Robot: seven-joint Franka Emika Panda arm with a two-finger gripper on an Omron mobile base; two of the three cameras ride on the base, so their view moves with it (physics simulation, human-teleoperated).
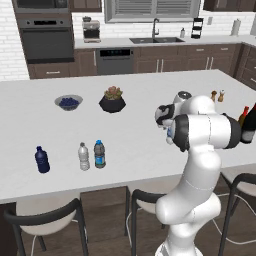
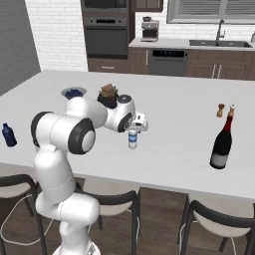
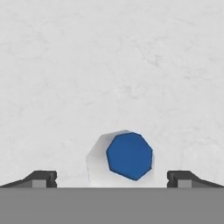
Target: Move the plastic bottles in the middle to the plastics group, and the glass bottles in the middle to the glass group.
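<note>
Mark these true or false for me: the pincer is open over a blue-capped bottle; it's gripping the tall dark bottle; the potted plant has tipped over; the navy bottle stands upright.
1. The pincer is open over a blue-capped bottle. True.
2. The pincer grips the tall dark bottle. False: that bottle stands free on the counter, well off to the side.
3. The potted plant has tipped over. False: it sits upright.
4. The navy bottle stands upright. True.

A blueberry bowl sits at 9 o'clock beside a potted succulent. 2 shakers stand far at 3 o'clock.
</note>
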